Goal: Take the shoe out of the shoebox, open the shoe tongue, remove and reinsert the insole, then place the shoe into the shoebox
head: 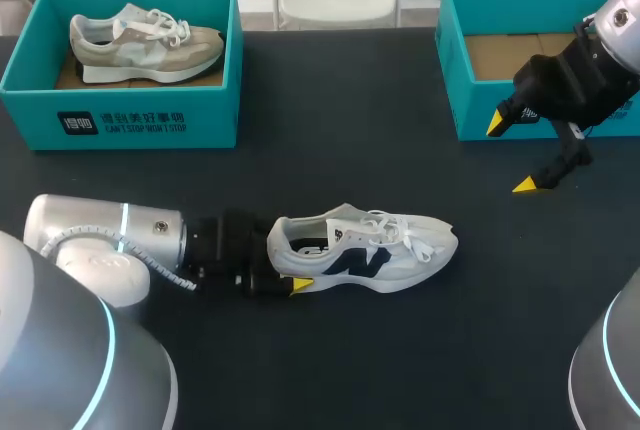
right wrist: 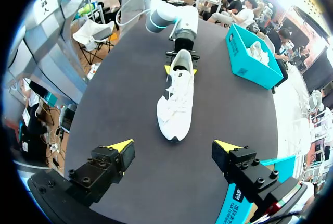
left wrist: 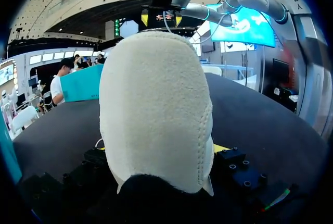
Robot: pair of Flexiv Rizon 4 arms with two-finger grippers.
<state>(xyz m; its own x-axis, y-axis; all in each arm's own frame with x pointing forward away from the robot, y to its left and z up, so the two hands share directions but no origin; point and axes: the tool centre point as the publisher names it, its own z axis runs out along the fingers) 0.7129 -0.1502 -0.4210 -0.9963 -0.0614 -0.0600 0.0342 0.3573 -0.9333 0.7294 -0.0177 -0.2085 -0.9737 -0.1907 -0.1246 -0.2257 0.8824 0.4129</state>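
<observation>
Left end effector (head: 283,268): reaching in low from the left, its two fingers pinch the heel of the shoe (head: 365,250) from either side. The left wrist view is filled by the heel's pale back, with a yellow tip at each edge.

Shoe: white with a dark side mark, laced, out of its box and upright on its sole on the dark surface (head: 400,360), near the front middle.

Long axis: side to side across the surface, with the heel toward the left arm and the toe toward the right arm's side. In the right wrist view the toe points almost straight at that arm's fingers.

Right end effector (head: 511,154): fingers spread wide and holding nothing, raised above the surface just in front of the right box (head: 475,108), well apart from the toe.

Key relation: the shoe lies ahead of and below the spread right end effector, with the laces and tongue between the held heel and the toe. The left arm is nearer but already has the heel. The tongue work therefore looks to fall to the free right arm, coming in along the shoe's length from the toe end.

Stage: judged early. The shoe is out of the box and the tongue is not yet pulled open. The dark insole can be made out inside the shoe.

Right box: teal and open-topped at the far right, with its brown cardboard floor showing.

Left box (head: 150,120): teal, at the far left, holding a beige shoe (head: 145,45) on its sole.
</observation>
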